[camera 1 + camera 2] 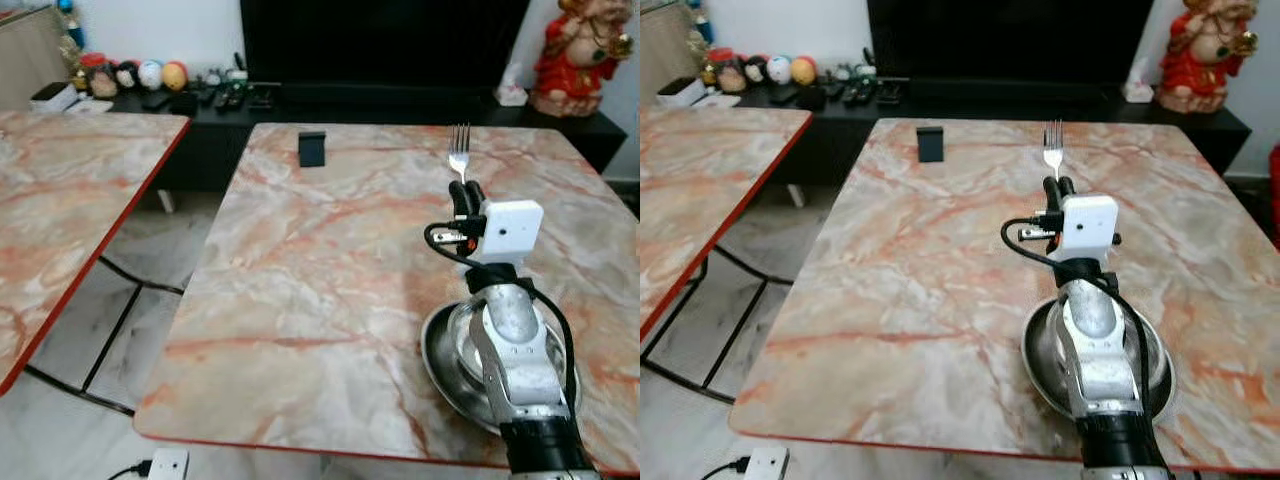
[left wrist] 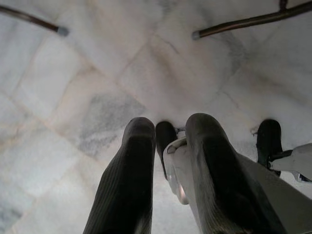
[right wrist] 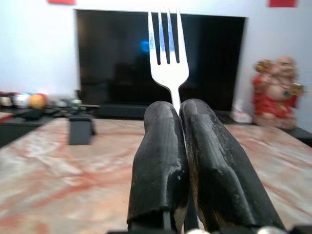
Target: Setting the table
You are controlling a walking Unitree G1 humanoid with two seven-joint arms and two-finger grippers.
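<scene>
My right gripper (image 1: pixel 466 190) is shut on the handle of a silver fork (image 1: pixel 459 150), held above the right half of the marble table (image 1: pixel 300 280). The tines (image 3: pixel 168 53) stick out beyond the fingertips toward the table's far edge. A round steel plate (image 1: pixel 435 360) lies on the table near the front right, under my right forearm, which hides part of it. My left gripper (image 2: pixel 168 129) hangs over the pale tiled floor, its two fingers a little apart with nothing between them.
A small black block (image 1: pixel 312 148) stands near the table's far edge. A second marble table (image 1: pixel 60 200) with a red rim is on the left across a floor gap. Behind are a dark TV (image 1: pixel 380 40), a cluttered low shelf (image 1: pixel 150 75) and a red statue (image 1: pixel 580 55).
</scene>
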